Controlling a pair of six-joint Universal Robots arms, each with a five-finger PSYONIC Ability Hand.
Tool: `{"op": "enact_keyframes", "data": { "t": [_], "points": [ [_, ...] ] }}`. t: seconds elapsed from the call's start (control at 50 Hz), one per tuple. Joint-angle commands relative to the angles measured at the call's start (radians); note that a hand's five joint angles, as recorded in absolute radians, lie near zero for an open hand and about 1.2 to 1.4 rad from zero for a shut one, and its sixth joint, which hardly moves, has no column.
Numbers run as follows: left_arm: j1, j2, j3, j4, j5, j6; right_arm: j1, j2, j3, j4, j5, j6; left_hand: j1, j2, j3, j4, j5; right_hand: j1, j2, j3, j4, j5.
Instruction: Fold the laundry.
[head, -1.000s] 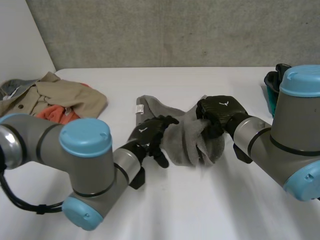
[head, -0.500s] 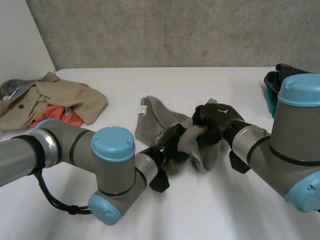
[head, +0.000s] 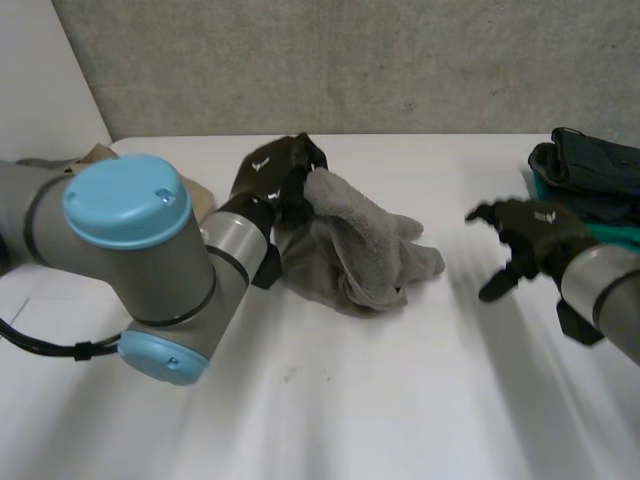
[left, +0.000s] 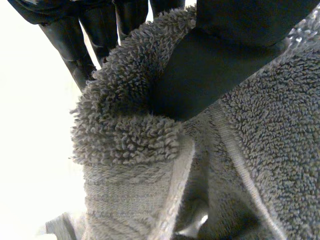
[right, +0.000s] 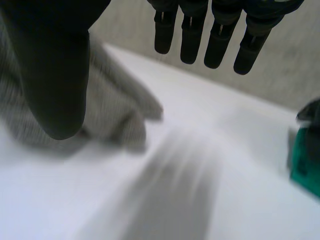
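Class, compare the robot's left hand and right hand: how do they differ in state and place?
The left hand pinches an edge of the grey towel; the right hand is open and holds nothing. The left hand touches the towel; the right hand is apart from it, over the white table. Both are black.

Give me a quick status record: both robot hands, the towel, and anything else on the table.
left robot hand: shut, pinching one end of the grey towel
right robot hand: open, holding nothing, apart from the towel
grey towel: crumpled, its other end lying on the white table
other: dark green clothing pile beyond the right robot hand
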Motion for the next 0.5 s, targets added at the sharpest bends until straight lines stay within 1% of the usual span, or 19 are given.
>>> {"op": "enact_keyframes", "data": {
  "t": [0.02, 0.06, 0.08, 0.12, 0.16, 0.22, 0.28, 0.36, 0.4, 0.42, 0.46, 0.5],
  "points": [
    [-0.010, 0.071, 0.006, 0.002, 0.005, 0.046, 0.008, 0.006, 0.134, 0.011, -0.061, 0.002, 0.248, 0.226, 0.219, 0.199, 0.228, 0.081, 0.082, 0.075, 0.076, 0.072],
    [-0.012, 0.081, 0.006, 0.000, 0.005, 0.047, 0.026, 0.026, 0.134, -0.035, -0.072, 0.039, 0.248, 0.226, 0.219, 0.199, 0.228, 0.075, 0.076, 0.069, 0.070, 0.066],
    [-0.012, 0.097, 0.006, 0.000, 0.005, 0.050, 0.069, 0.073, 0.120, -0.099, -0.074, 0.111, 0.248, 0.226, 0.219, 0.199, 0.228, 0.066, 0.068, 0.060, 0.061, 0.058],
    [-0.012, 0.108, 0.006, -0.002, 0.005, 0.055, 0.109, 0.112, 0.100, -0.150, -0.072, 0.174, 0.248, 0.226, 0.219, 0.199, 0.228, 0.042, 0.044, 0.037, 0.038, 0.034],
    [-0.014, 0.123, 0.005, -0.002, 0.003, 0.067, 0.147, 0.174, 0.053, -0.228, -0.069, 0.269, 0.248, 0.226, 0.219, 0.199, 0.228, 0.034, 0.035, 0.028, 0.029, 0.025],
    [-0.014, 0.144, 0.000, -0.003, 0.002, 0.089, 0.183, 0.262, -0.024, -0.284, -0.065, 0.350, 0.248, 0.226, 0.219, 0.199, 0.228, 0.034, 0.035, 0.028, 0.029, 0.025],
    [-0.026, 0.177, -0.009, -0.003, -0.001, 0.119, 0.204, 0.323, -0.082, -0.287, -0.061, 0.365, 0.248, 0.226, 0.219, 0.199, 0.228, 0.039, 0.041, 0.034, 0.035, 0.031],
    [-0.056, 0.195, -0.009, -0.009, -0.004, 0.155, 0.301, 0.435, -0.200, -0.293, -0.060, 0.374, 0.248, 0.226, 0.219, 0.199, 0.228, 0.080, 0.082, 0.075, 0.075, 0.072],
    [-0.060, 0.200, -0.009, -0.014, -0.006, 0.165, 0.313, 0.466, -0.227, -0.296, -0.060, 0.380, 0.248, 0.226, 0.219, 0.199, 0.228, 0.101, 0.103, 0.095, 0.096, 0.093],
    [-0.061, 0.204, -0.009, -0.014, -0.006, 0.168, 0.318, 0.484, -0.243, -0.296, -0.058, 0.383, 0.248, 0.226, 0.219, 0.199, 0.228, 0.130, 0.132, 0.124, 0.125, 0.122],
    [-0.061, 0.220, -0.007, -0.015, -0.006, 0.176, 0.319, 0.517, -0.277, -0.298, -0.054, 0.415, 0.248, 0.226, 0.219, 0.199, 0.228, 0.367, 0.369, 0.361, 0.362, 0.359],
    [-0.061, 0.229, -0.006, -0.017, -0.006, 0.179, 0.318, 0.527, -0.294, -0.301, -0.049, 0.449, 0.248, 0.226, 0.219, 0.199, 0.228, 0.710, 0.712, 0.704, 0.705, 0.701]
  ]
}}
